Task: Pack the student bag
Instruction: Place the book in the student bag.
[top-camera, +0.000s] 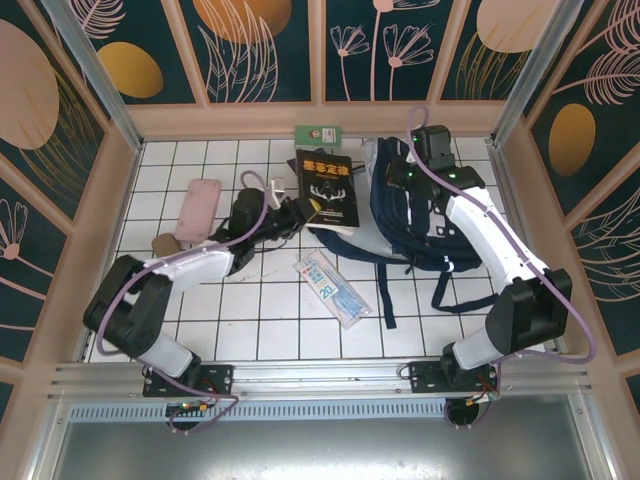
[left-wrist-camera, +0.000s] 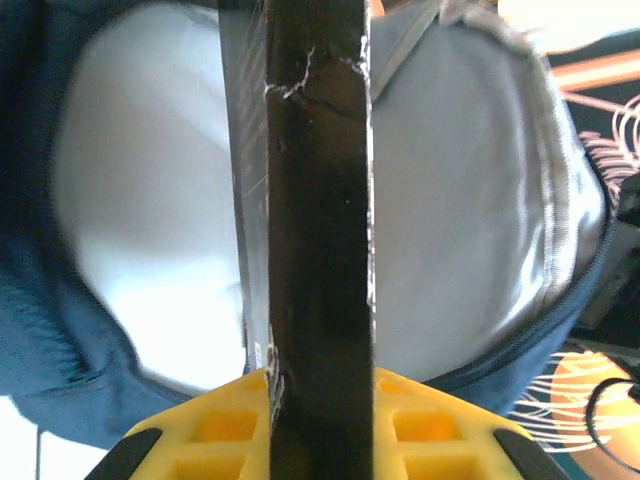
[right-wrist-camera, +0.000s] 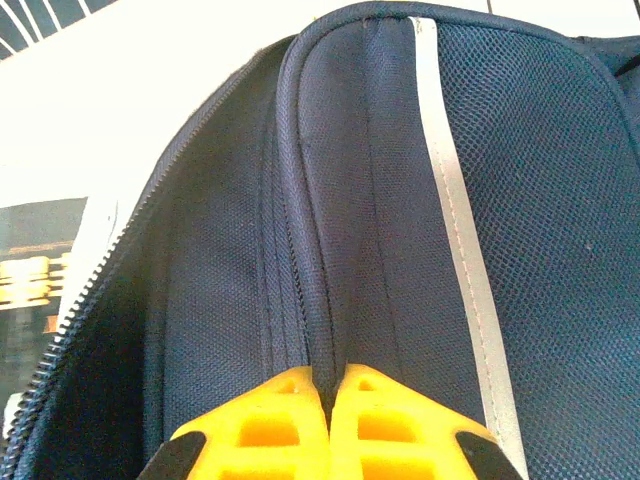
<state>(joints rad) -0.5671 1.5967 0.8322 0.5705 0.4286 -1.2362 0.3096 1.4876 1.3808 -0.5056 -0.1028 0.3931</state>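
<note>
The student bag (top-camera: 385, 215) lies in the far right part of the worktop (top-camera: 250, 330), with its mouth turned toward the middle. In the top view the right pincer (top-camera: 408, 178) is at the bag's far part. The left pincer (top-camera: 303, 210) holds a black book (top-camera: 330, 185) just beside the mouth. A pink case (top-camera: 198, 210) lies near the left edge, a clear packet (top-camera: 332, 290) lies in the middle, and a green box (top-camera: 318, 135) lies at the far edge. All three are apart from the book's way.

In the left wrist view the jaws are closed on the near end of the book. The book stands edge-on in front of the grey lining (left-wrist-camera: 470, 200) of the open mouth.

In the right wrist view the jaws are pressed together on a fold of navy fabric beside a white stripe (right-wrist-camera: 450, 250). The zip (right-wrist-camera: 75, 300) runs along the open rim.

The step in hand seems to be sliding the book inside. To do it well, I think the book should enter straight, edge first, through the middle of the opening, while the right pincer holds the rim up. There is lining on both sides of the book, so there is some room, but a corner could catch on the zip.
</note>
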